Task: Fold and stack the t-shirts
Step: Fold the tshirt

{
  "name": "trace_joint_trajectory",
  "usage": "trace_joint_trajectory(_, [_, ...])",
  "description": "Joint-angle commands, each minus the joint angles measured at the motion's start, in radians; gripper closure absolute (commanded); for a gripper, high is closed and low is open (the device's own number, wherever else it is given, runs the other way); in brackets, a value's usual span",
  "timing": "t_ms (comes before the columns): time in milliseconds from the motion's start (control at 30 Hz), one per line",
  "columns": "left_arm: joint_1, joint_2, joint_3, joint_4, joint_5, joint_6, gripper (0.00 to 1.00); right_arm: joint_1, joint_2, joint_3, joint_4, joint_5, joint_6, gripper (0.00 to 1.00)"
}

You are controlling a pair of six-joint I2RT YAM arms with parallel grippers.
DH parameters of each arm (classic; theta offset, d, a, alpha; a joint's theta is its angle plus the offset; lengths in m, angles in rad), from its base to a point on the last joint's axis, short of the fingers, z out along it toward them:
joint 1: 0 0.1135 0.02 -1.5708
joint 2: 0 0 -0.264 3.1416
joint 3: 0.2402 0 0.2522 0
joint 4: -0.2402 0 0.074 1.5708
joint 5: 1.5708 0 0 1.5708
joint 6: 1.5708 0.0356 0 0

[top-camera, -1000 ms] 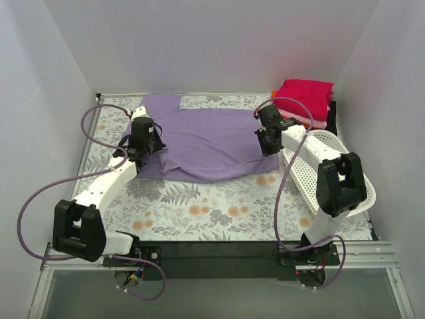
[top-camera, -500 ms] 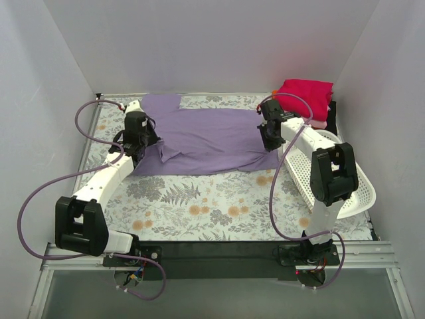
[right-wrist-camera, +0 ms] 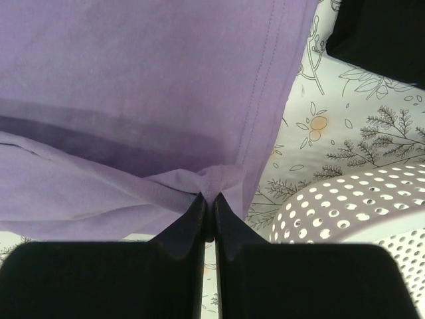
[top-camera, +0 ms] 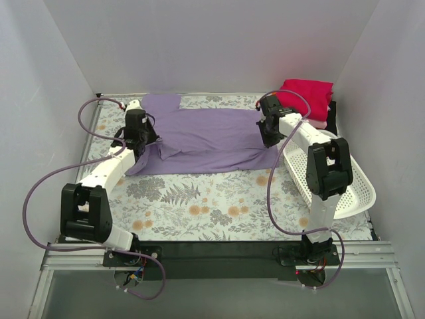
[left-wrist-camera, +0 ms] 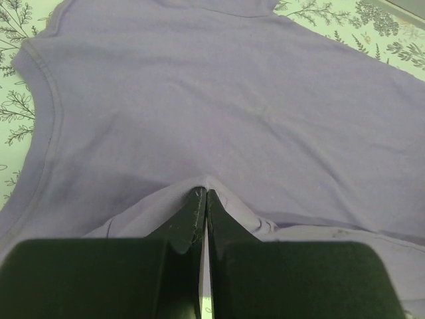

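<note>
Now lavender shirt [top-camera: 206,136] folded farther back.

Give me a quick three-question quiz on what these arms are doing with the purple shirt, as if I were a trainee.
1. True or false: the left gripper and the right gripper are each shut on the purple shirt.
2. What lies beside the shirt's right end? A) a white basket B) a cardboard box C) a metal bucket
3. What colour is the folded shirt lying uppermost in the far right corner?
Key: 1 true. 2 A. 3 magenta.
</note>
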Motion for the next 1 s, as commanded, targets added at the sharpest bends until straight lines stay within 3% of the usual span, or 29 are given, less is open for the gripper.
trace_joint_trajectory(0, [0.017,0.012,0.060,0.038,0.007,0.023,1.00,-0.005,0.018,0.065,-0.006,0.002,-0.013,0.99])
trace_joint_trajectory(400, [0.054,0.133,0.137,0.081,0.049,0.071,1.00,-0.008,0.064,0.134,-0.020,0.015,-0.011,0.99])
trace_joint_trajectory(467, [0.065,0.162,0.158,0.073,0.040,0.072,1.00,-0.009,0.071,0.142,-0.020,0.017,-0.011,0.94])
trace_joint_trajectory(500, [0.071,0.173,0.166,0.070,0.036,0.072,0.92,-0.009,0.074,0.151,-0.022,0.017,-0.010,0.92])
trace_joint_trajectory(600, [0.085,0.208,0.204,0.069,-0.009,0.072,0.64,-0.009,0.081,0.178,-0.020,0.012,-0.005,0.68])
trace_joint_trajectory(633, [0.092,0.228,0.220,0.069,-0.038,0.075,0.49,-0.009,0.079,0.186,-0.020,0.011,-0.003,0.55])
trace_joint_trajectory(733, [0.097,0.253,0.283,0.061,-0.074,0.095,0.29,-0.009,0.058,0.209,-0.019,0.002,0.007,0.40])
trace_joint_trajectory(867, [0.096,0.207,0.284,0.061,-0.042,0.091,0.21,0.006,-0.013,0.189,0.030,0.000,0.016,0.36])
trace_joint_trajectory(967, [0.096,0.150,0.205,0.073,-0.004,0.083,0.21,0.052,-0.063,0.143,0.099,0.002,0.003,0.36])
